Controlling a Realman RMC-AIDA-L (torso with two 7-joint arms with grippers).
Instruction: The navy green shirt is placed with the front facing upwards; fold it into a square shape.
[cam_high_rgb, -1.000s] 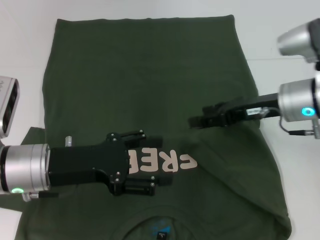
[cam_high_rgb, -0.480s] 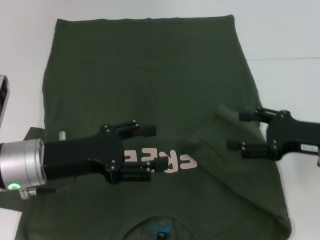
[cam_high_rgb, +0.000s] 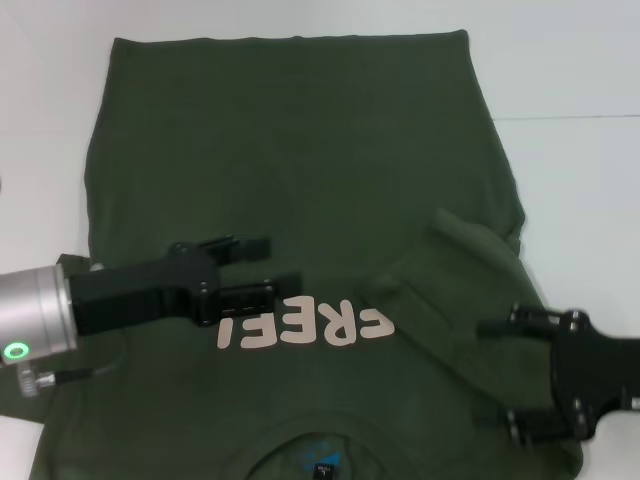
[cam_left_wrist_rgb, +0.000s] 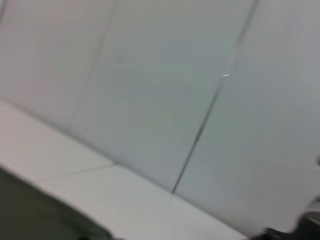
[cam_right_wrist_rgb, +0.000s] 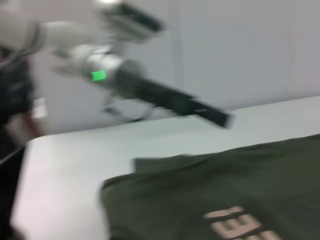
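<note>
Over the navy green shirt (cam_high_rgb: 300, 170) hover both hands — left hand (cam_high_rgb: 258, 268), right hand (cam_high_rgb: 520, 375) — fingers apart.

You've got one shirt (cam_high_rgb: 300, 160) on one table (cam_high_rgb: 580, 170), and that's the only garment out there. Count two grippers over it: one left gripper (cam_high_rgb: 262, 268), two fingers spread apart, and one right gripper (cam_high_rgb: 508, 378), two fingers also apart. One printed word on the chest, five pale characters. One blue neck label (cam_high_rgb: 322, 458) at the collar.
</note>
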